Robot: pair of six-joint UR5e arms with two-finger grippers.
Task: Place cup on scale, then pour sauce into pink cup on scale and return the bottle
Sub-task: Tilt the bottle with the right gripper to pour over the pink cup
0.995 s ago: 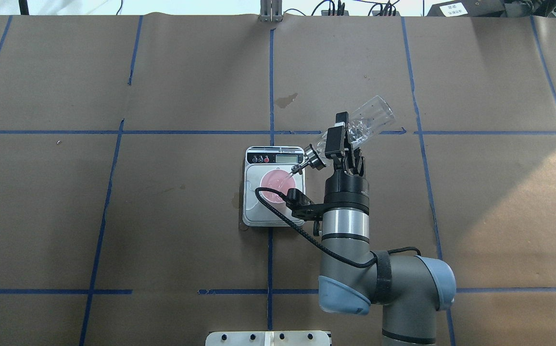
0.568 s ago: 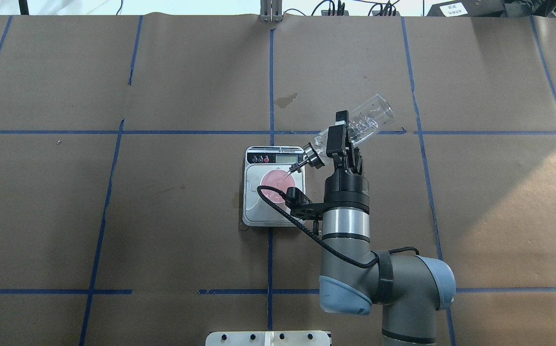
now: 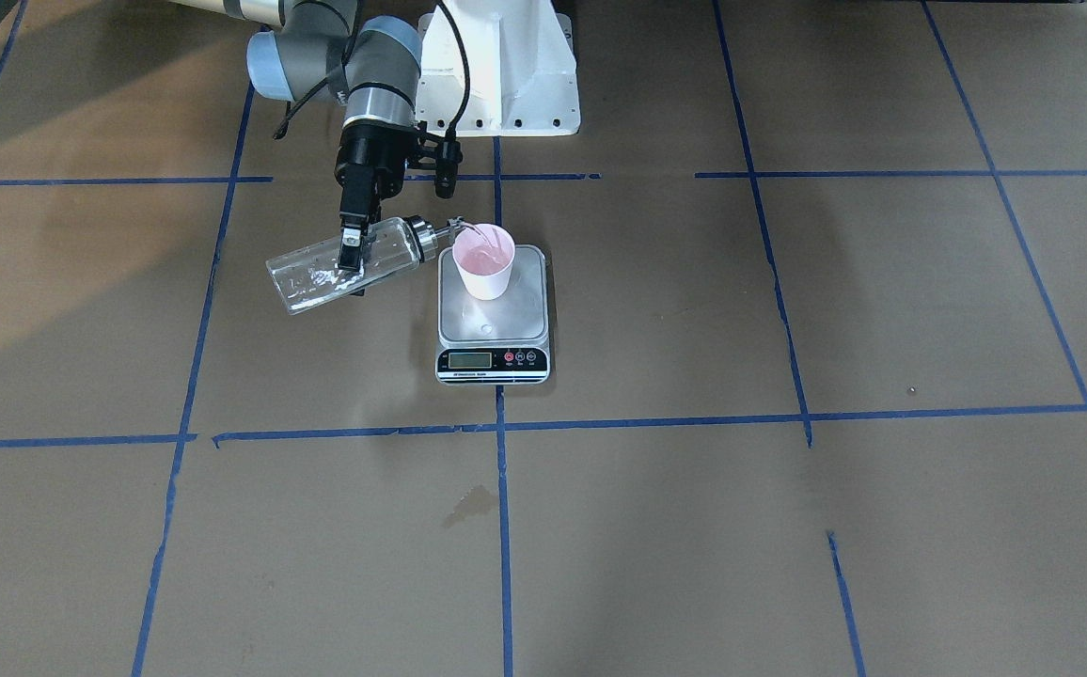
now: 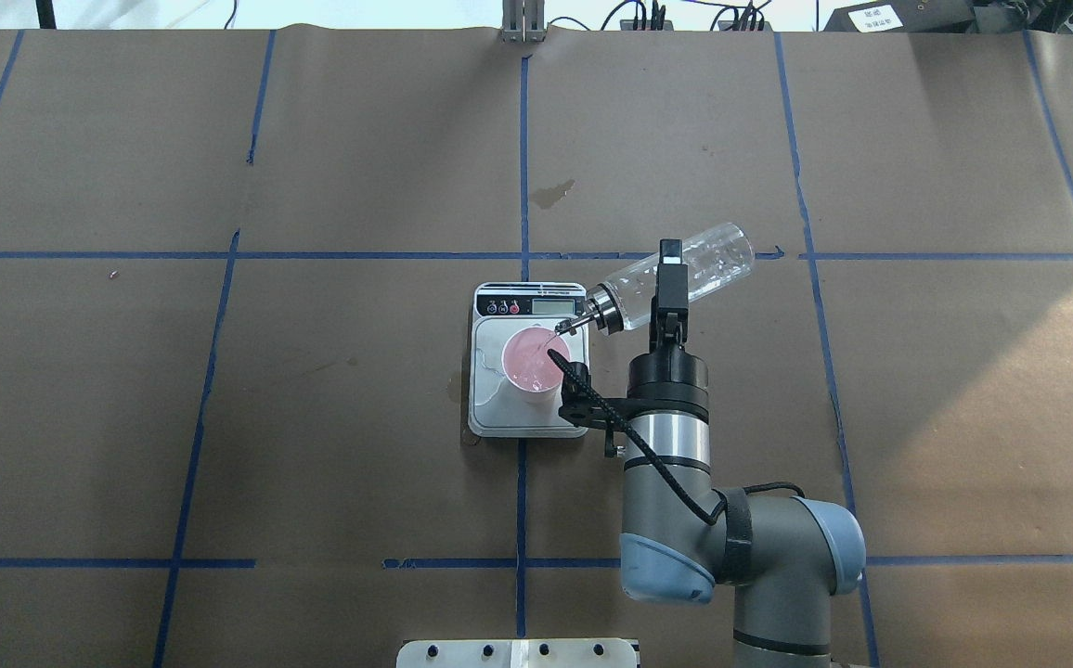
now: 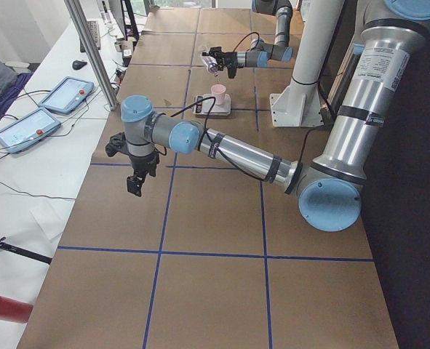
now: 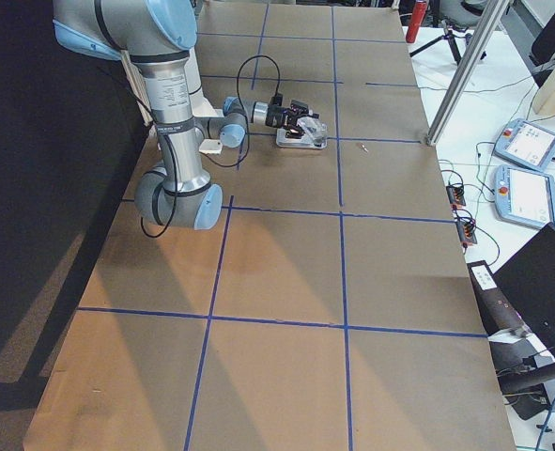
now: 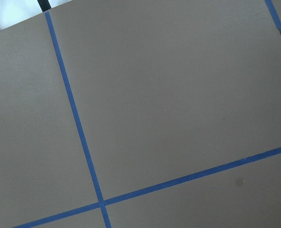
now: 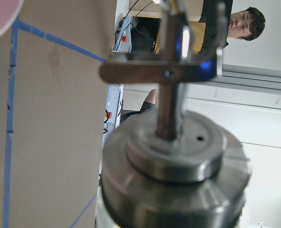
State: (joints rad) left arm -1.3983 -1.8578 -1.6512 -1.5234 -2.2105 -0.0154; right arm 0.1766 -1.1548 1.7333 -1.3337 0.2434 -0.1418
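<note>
The pale pink cup (image 4: 531,360) stands upright on the steel plate of the scale (image 4: 490,413), also in the front view (image 3: 483,263). My right gripper (image 4: 669,278) is shut on the clear glass bottle (image 4: 699,267), held nearly level just right of the scale. Its metal spout (image 4: 566,325) points down over the cup's rim. The front view shows the bottle (image 3: 318,268) tilted toward the cup. The right wrist view is filled by the metal collar (image 8: 169,161). My left gripper (image 5: 136,182) hangs over bare table far off; it is open.
The scale's display strip (image 3: 492,360) faces away from my base (image 3: 496,75). Brown paper with blue tape lines covers the table, with a dark stain (image 4: 550,193) beyond the scale. Tablets (image 5: 65,93) lie on a side bench. A person (image 8: 245,23) stands beyond the table.
My right wrist has turned and moved slightly down. The bottle's raised base end has come down, so the bottle lies flatter. The spout stays over the cup.
</note>
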